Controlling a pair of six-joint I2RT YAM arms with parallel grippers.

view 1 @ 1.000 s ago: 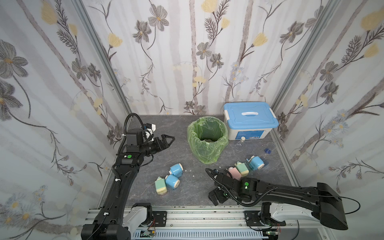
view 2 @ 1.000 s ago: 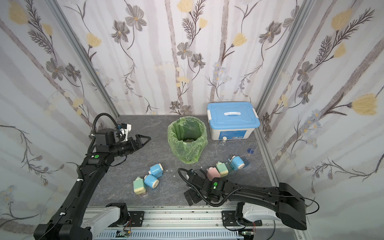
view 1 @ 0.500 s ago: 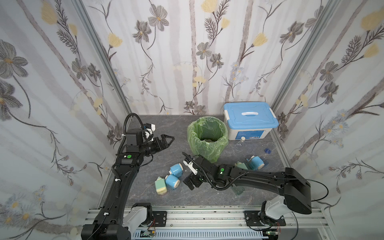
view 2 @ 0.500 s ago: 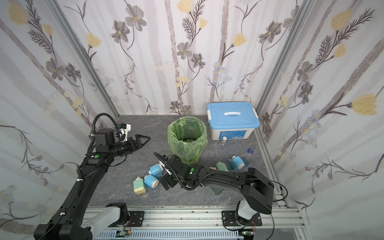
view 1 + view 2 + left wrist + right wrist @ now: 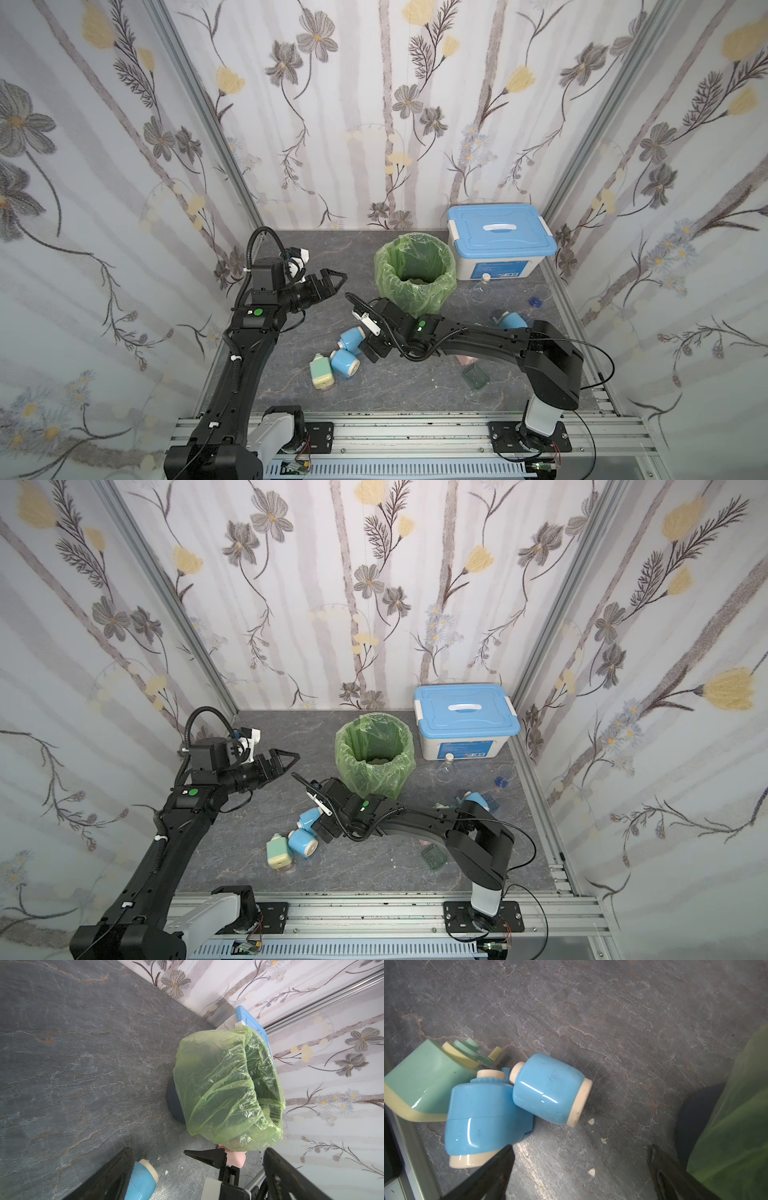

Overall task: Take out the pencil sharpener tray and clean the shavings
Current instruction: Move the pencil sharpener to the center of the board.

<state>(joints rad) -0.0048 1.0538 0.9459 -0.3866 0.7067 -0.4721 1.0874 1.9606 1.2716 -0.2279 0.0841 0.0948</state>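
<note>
Swung over from the far cluster, the right fingers (image 5: 492, 1172) hang spread and empty just short of the blue sharpener (image 5: 550, 1088). It lies sideways on the desk (image 5: 633, 1022) beside shavings (image 5: 591, 1121), its length spanning their gap. The left fingers (image 5: 280, 1176), released, sit farther off.

You are looking into a staged robot test cell: floral-papered panels (image 5: 374, 124) enclose a grey tabletop (image 5: 324, 257), aluminium mounting rail (image 5: 415, 436) near.
</note>
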